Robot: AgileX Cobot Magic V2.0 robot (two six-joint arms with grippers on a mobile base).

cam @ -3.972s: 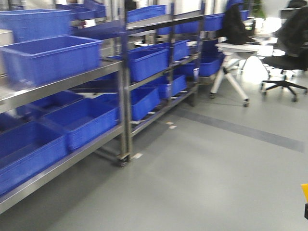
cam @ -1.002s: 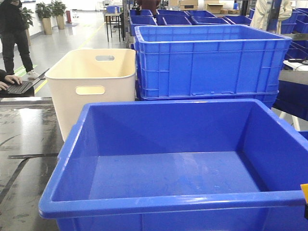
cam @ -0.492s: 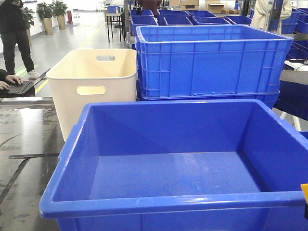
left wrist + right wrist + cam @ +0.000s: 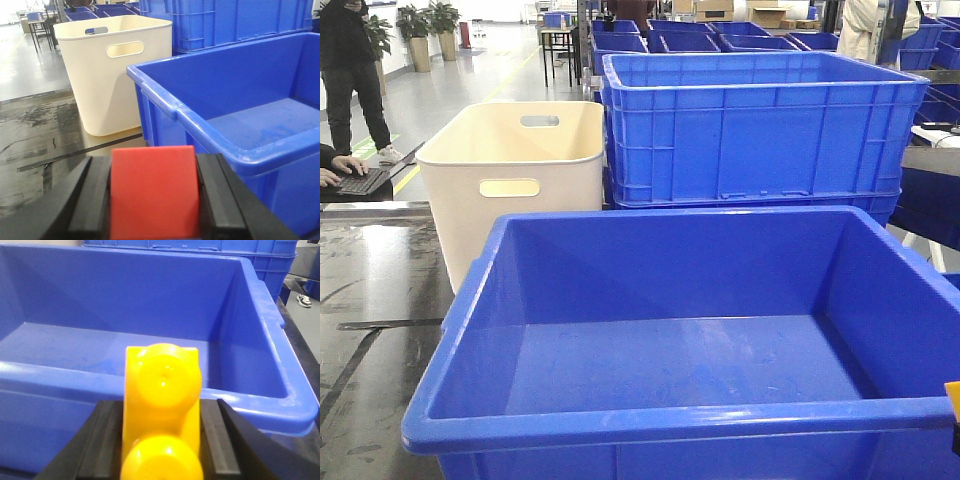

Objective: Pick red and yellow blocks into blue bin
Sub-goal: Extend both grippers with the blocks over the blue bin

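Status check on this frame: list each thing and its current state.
Blue bin: upright, nothing seen inside.
Left gripper: shut on red block.
Right gripper: shut on yellow block.
Red block: held, not in blue bin.
Yellow block: held, not in blue bin.
Cream tub: upright, inside hidden.

- Front view: the bin (image 4: 680,415) stands nearest, at 6 o'clock, on the table (image 4: 370,300), with nothing in it.
- The tub (image 4: 510,150) stands on the same table just behind the bin's left corner, at 10 o'clock.
- The crate (image 4: 750,140) stands behind the bin at 12 to 1 o'clock, just right of the tub.
- More crates (image 4: 720,42) lie farther back at 12 o'clock.
- A keyboard (image 4: 358,182) lies at 9 o'clock, left of the tub.
- The cube (image 4: 152,195) sits between the fingers of the left gripper (image 4: 152,170), outside the bin, with the bin's corner at 1 o'clock and the tub at 12.
- The brick (image 4: 162,415) sits between the fingers of the right gripper (image 4: 161,407), with the bin's near wall ahead at 12 o'clock.
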